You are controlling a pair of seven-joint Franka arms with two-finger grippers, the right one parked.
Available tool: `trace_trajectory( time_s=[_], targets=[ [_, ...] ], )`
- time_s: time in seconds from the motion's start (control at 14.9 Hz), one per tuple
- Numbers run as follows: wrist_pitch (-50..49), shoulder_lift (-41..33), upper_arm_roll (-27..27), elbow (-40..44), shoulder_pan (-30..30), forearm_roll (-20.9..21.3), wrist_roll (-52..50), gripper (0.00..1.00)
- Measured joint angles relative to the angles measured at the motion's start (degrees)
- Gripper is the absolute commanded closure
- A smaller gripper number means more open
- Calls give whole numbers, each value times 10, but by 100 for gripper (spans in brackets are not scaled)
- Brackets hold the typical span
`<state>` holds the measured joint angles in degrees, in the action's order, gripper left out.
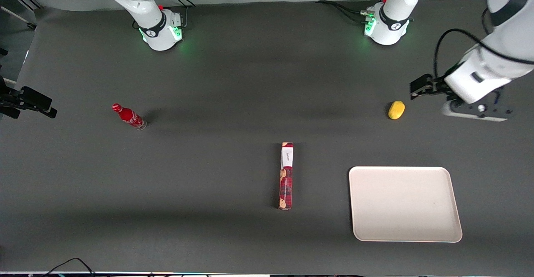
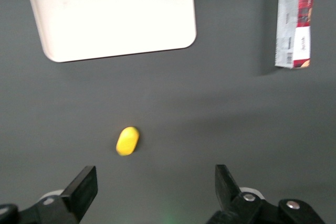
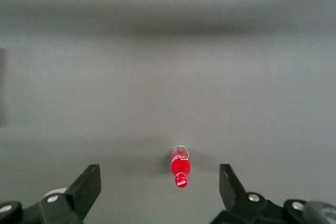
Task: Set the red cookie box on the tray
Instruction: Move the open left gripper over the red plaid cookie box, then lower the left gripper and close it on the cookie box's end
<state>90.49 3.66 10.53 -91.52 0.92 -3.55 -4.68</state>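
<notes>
Gripper [image 2: 152, 187] hovers high at the working arm's end of the table, fingers wide apart, nothing held. Cookie box [image 1: 286, 175] lies flat mid-table beside the empty tray [image 1: 404, 235]. Best approach: drop over box middle, pinch across its narrow width.

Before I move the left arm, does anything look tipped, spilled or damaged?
Nothing stands out. The long red tartan cookie box lies intact on the table beside the bare cream-white tray. The open gripper hangs above the table near a small yellow object.
</notes>
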Motion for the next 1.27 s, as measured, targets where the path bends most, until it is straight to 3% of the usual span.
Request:
trace_trajectory(
  time_s=[0.47,1.07,1.27],
  targets=[
    [64,145,105,79,13,30,-101,0],
    [272,298,126,84,103,86,-212,0],
    [321,348,126,87,123,124,-240,0]
  ],
)
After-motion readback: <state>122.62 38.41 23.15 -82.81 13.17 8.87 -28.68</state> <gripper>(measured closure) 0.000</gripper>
